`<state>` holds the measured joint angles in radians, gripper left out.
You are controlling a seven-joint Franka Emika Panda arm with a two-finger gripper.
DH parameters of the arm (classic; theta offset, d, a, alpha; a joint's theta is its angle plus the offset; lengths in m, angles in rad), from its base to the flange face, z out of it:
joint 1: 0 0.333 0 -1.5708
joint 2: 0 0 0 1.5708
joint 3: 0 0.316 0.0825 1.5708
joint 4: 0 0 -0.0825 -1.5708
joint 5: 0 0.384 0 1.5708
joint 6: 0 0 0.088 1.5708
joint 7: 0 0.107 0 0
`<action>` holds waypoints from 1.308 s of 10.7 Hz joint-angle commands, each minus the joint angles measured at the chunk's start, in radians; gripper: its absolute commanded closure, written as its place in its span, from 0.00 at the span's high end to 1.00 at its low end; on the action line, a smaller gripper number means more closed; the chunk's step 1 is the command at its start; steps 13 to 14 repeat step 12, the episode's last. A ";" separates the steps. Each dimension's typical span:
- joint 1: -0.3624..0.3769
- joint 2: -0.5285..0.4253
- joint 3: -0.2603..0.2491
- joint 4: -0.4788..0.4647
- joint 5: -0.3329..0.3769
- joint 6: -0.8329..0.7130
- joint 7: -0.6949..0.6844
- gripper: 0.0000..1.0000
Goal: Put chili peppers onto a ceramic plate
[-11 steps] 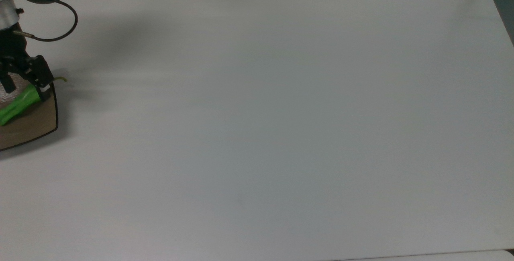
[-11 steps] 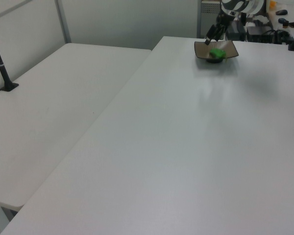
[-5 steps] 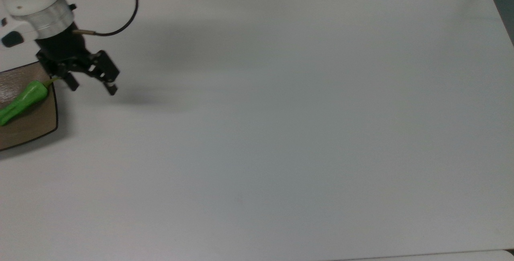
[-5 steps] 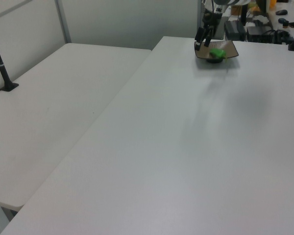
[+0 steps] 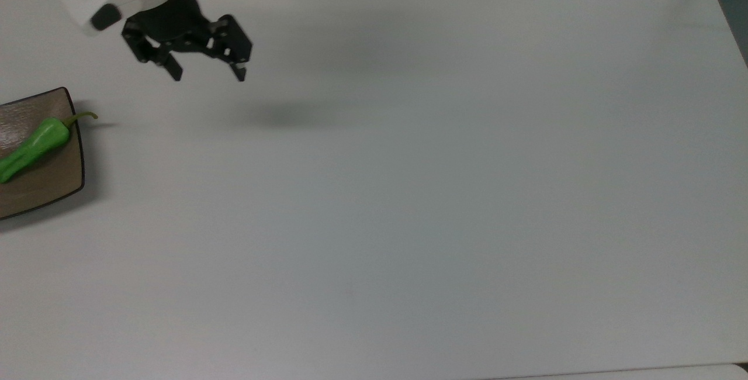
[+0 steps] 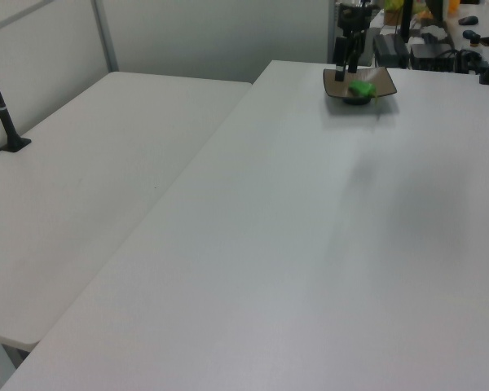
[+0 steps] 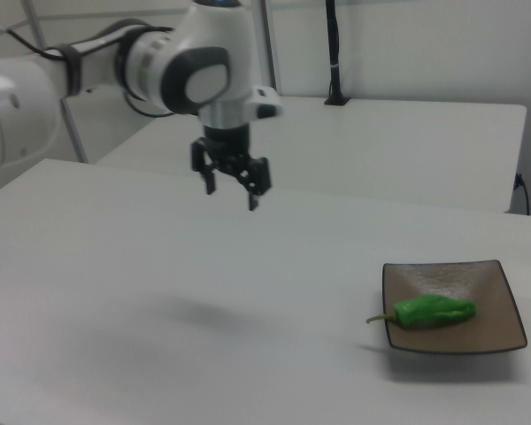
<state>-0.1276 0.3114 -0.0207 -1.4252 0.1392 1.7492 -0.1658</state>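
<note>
The gripper (image 5: pixel 207 75) hangs above the white table (image 5: pixel 409 193) with its two black fingers spread wide and nothing between them. In the top view it sits near the upper left, and its blurred shadow falls on the bare tabletop below and to the top view's right of the fingertips.

Down and to the top view's left of the gripper, well apart from it, lies the chili pepper (image 5: pixel 32 146) on the ceramic plate (image 5: pixel 55 184). The pepper's green body rests on the plate's brown surface, while its thin curved stem pokes out over the dark rim toward the gripper's side. The top view cuts the plate off at its left edge.

The right view shows the whole plate (image 7: pixel 496 332), squarish with rounded corners, lying low and to the right view's right of the gripper (image 7: pixel 232 193). There the pepper (image 7: pixel 435 311) lies across the plate's middle with its stem reaching past the rim. This view also shows the white arm (image 7: pixel 115 62) arching in from the right view's left and how high the fingers hang above the table.

In the left view the gripper (image 6: pixel 347 65) appears at the far end of the table, its fingers overlapping the back rim of the plate (image 6: pixel 336 87) on the left view's left, with the pepper (image 6: pixel 361 88) a small green patch in the plate.
</note>
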 commanded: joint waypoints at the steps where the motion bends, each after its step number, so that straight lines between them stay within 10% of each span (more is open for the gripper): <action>1: 0.025 -0.129 0.132 -0.158 -0.141 0.003 0.118 1.00; 5: 0.184 -0.207 0.120 -0.308 -0.162 0.067 0.137 1.00; 7: 0.250 -0.212 0.038 -0.316 -0.148 0.064 0.121 1.00; 14: 0.269 -0.206 -0.019 -0.317 -0.152 0.081 0.137 1.00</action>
